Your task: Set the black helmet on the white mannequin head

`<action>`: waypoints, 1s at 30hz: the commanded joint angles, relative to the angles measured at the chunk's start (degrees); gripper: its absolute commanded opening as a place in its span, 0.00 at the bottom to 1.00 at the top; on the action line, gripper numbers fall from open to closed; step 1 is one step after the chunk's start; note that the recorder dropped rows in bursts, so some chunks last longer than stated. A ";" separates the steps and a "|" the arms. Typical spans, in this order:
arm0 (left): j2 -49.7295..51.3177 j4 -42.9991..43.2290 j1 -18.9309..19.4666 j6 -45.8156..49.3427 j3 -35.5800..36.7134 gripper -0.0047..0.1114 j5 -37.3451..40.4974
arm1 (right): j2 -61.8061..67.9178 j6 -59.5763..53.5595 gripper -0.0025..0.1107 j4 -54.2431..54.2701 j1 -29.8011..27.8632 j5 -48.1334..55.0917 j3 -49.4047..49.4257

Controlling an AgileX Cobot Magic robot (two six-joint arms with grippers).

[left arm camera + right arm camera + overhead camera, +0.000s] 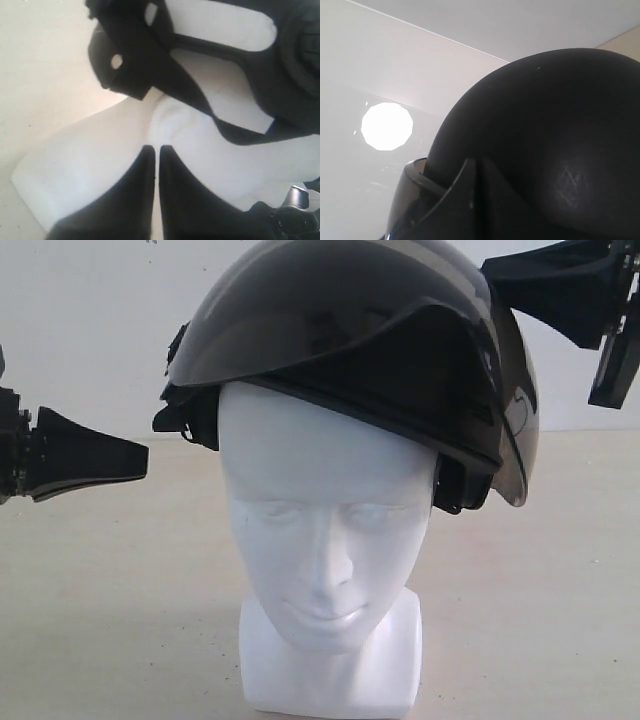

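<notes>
The black helmet point(340, 330) sits on top of the white mannequin head point(320, 520), tilted so its right side hangs lower, with the smoky visor raised over the brow. My left gripper point(145, 455) is shut and empty, level with the head's temple and apart from it. In the left wrist view its tips point(156, 149) point at the mannequin's neck and base point(100, 150), below the helmet's straps point(135, 65). My right gripper point(485, 270) is shut, its tips against the helmet's upper right shell. The right wrist view shows its tips point(476, 162) resting on the dome point(550, 125).
The mannequin's base stands on a beige tabletop point(540, 620). A plain white wall point(80, 320) rises behind. A bright round light point(386, 126) shows in the right wrist view.
</notes>
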 commanded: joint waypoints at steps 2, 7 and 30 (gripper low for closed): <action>0.15 0.01 4.04 -1.88 -0.67 0.08 -0.05 | -0.30 -0.80 0.02 -2.13 0.26 2.40 0.23; -2.07 -4.03 3.88 -5.31 -5.43 0.08 -0.05 | -0.30 -1.72 0.02 -2.01 -0.05 2.40 0.23; 3.77 0.01 -18.59 -11.07 -29.58 0.08 -0.05 | -0.30 -3.66 0.02 -7.99 0.07 -1.42 0.23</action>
